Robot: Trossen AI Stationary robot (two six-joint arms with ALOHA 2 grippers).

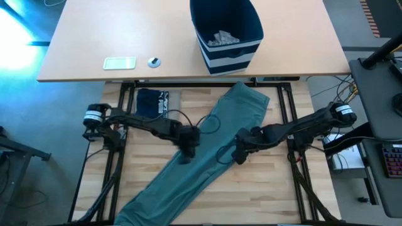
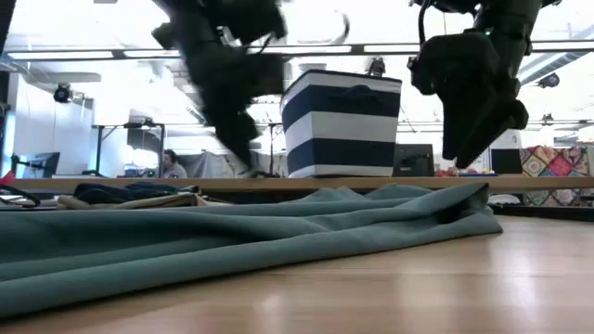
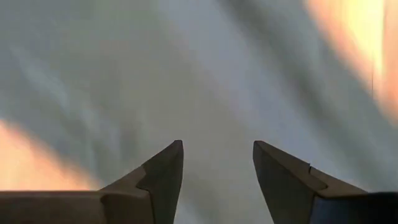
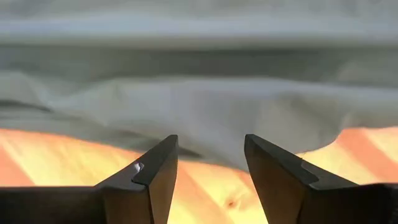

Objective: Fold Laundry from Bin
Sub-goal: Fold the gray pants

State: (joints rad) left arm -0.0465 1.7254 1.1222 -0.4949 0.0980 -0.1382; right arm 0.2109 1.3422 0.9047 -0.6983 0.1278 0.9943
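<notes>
From above, the large teal-green garment (image 1: pixel 207 157) lies stretched diagonally across the wooden table (image 1: pixel 276 201), laid out flat so it can be folded, while the bin (image 1: pixel 226 31) stands on the far desk with small grey pieces (image 1: pixel 221 39) left inside and the navy garment (image 1: pixel 153 102) waits at the table's far left side. The left gripper (image 1: pixel 187 150) hangs over the middle of the teal cloth and the right gripper (image 1: pixel 240 152) over its right edge, probably placed to take hold of the fabric for a fold. At table height, the teal garment (image 2: pixel 232 237) rests in soft ridges with both arms raised clear above it, and the striped bin (image 2: pixel 342 125) rises behind. The left wrist camera shows the left gripper (image 3: pixel 217 171) with fingers parted, holding nothing, cloth below. The right wrist camera shows the right gripper (image 4: pixel 210 165) likewise spread and empty, aimed at the cloth's edge where it meets bare wood.
</notes>
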